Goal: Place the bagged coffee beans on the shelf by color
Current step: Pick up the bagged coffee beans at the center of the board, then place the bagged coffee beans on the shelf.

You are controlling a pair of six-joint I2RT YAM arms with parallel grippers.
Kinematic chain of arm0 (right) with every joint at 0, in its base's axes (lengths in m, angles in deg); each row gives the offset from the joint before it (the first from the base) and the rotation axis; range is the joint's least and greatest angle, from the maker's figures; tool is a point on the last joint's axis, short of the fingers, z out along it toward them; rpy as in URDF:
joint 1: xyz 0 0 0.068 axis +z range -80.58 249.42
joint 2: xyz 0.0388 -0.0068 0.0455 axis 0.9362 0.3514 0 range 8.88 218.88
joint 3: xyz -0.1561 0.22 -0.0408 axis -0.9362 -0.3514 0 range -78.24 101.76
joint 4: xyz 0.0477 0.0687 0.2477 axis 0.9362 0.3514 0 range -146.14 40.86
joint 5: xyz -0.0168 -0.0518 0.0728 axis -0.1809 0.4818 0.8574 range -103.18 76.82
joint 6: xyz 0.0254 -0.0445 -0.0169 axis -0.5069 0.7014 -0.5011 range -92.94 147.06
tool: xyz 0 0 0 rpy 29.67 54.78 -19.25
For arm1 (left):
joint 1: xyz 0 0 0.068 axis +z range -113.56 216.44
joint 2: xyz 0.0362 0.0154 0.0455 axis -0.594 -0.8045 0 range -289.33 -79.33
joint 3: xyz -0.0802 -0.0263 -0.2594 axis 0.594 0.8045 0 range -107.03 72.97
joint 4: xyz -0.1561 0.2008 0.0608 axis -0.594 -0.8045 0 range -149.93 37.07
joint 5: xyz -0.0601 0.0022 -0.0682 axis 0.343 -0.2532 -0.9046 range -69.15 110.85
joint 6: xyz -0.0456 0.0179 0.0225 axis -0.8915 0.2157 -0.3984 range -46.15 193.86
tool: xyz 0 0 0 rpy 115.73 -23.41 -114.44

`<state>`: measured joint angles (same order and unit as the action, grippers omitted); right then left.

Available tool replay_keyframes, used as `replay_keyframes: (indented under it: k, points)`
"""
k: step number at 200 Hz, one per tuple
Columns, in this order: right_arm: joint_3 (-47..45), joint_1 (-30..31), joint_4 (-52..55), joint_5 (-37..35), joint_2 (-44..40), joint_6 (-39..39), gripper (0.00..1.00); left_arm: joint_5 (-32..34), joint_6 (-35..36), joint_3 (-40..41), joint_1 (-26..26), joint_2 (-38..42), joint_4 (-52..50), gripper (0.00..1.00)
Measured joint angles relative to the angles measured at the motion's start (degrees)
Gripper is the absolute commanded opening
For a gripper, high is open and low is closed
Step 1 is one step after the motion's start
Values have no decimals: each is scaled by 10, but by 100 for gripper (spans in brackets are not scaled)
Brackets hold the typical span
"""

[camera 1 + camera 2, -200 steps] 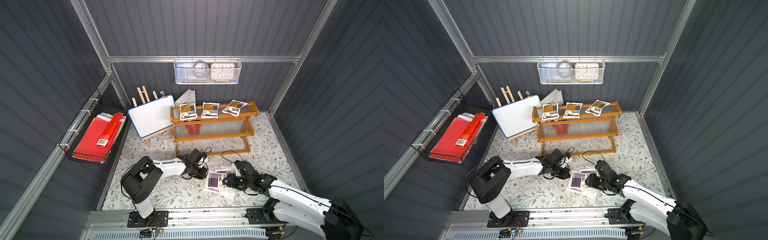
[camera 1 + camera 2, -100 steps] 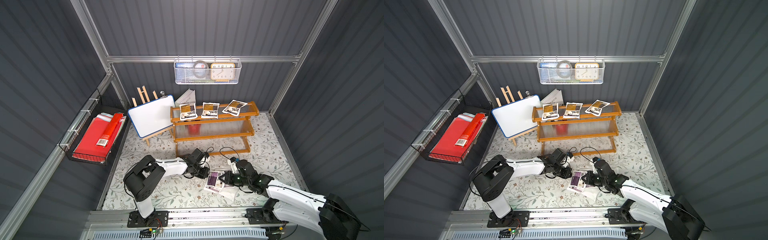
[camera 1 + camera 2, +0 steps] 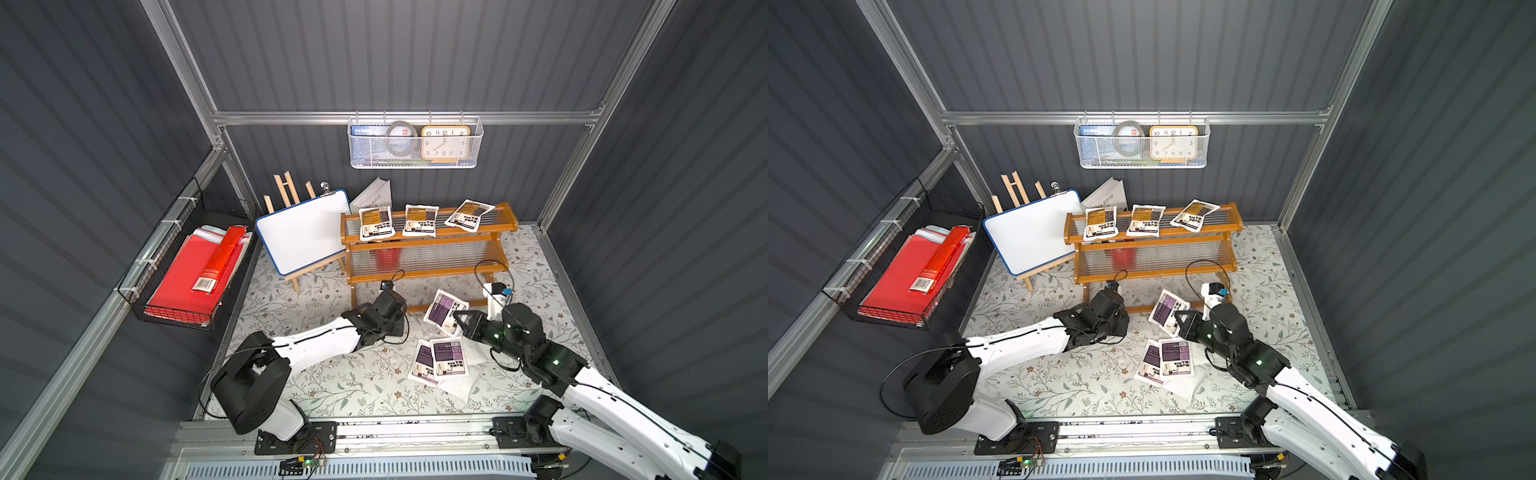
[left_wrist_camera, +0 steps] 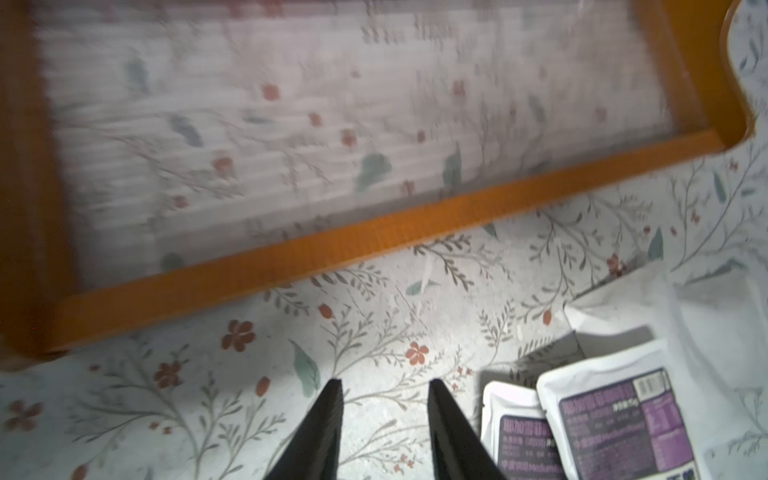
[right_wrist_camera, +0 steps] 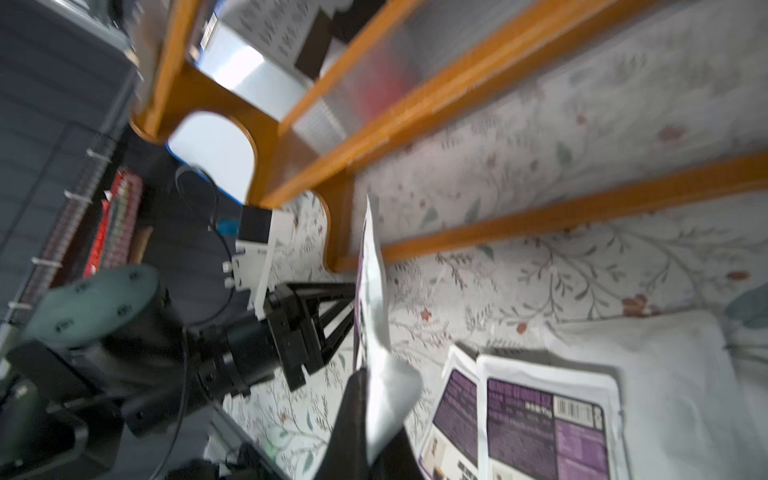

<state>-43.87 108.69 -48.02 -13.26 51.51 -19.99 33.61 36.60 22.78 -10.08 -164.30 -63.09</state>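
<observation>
Three orange-brown pouches (image 3: 376, 223) noted along top tier of shelf (image 3: 428, 240). Right gripper (image 3: 459, 322): clamped on purple pouch (image 3: 442, 309), raised off mat (image 3: 332, 374), at 6 o'clock of shelf. Two more purple pouches (image 3: 446, 357) at 6 o'clock of that. Left gripper (image 4: 384, 386): narrowly parted, empty.

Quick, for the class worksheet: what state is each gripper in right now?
Left gripper: open, holding nothing.
Right gripper: closed on a purple-label pouch.

Lacquered wooden shelf (image 4: 374, 232), smooth glossy plastic pouches (image 3: 446, 355)
</observation>
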Motion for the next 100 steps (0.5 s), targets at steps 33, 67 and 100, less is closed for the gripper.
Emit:
replay_keyframes:
  k: [33,67,100]
  points:
    - [6,-92,-43,-10,-2,-44,0,65,-48,26,2,54,2,40]
    - [-55,-172,-158,5,10,-116,0,90,-71,37,2,60,0,40]
    - [-104,-209,-258,23,35,-174,0,99,-79,38,5,60,-3,41]
